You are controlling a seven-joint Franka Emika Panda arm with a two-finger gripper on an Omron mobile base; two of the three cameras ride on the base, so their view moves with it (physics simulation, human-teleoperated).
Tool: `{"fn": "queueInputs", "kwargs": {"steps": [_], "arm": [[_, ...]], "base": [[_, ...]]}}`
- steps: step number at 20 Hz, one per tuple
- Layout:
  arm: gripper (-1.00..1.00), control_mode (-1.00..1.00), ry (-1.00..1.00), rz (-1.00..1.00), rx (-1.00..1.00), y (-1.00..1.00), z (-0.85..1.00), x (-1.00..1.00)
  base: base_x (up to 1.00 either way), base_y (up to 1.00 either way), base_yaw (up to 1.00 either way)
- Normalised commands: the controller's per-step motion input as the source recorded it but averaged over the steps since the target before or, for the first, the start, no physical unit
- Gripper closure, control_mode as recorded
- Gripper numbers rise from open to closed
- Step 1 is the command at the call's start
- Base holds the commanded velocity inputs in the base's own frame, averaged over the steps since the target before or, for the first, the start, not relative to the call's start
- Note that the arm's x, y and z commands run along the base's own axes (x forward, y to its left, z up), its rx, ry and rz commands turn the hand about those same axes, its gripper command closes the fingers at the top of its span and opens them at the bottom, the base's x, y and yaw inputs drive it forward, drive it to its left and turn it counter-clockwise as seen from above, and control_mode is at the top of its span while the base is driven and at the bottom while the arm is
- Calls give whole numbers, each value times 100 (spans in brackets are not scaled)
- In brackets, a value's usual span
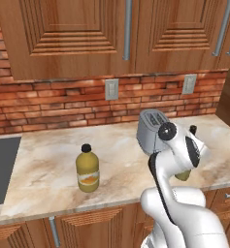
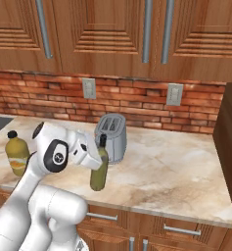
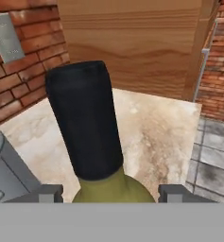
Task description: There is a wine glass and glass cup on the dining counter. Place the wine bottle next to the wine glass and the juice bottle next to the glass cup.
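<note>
Right base view: one wine bottle, one juice bottle, one toaster.

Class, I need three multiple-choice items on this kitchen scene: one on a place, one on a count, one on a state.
1. The toaster stands:
A. behind the wine bottle
B. in a sink
C. on a shelf

2. Bottles on the worktop:
A. one
B. two
C. four

3. The juice bottle is:
A. lying down
B. uncapped
C. upright, capped

Key: 1 A, right base view shows it by the brick wall behind the bottle. 2 B, one olive, one yellow. 3 C, black cap on, standing.
</note>
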Motion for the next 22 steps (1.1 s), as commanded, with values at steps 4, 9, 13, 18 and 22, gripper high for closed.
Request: {"fn": "queueInputs", "kwargs": {"steps": [4,9,13,18,22], "arm": [[100,-100,-9,23,0,50,23,-25],[100,-100,-5,37,4,40,31,-19],[100,-100,-16,47,2,32,30,-20],[100,-100,-35,54,0,23,21,-23],[100,-100,-38,57,1,15,15,-20]], "base": [[0,0,0],[0,0,0],[0,0,0],[0,0,0],[0,0,0]]}}
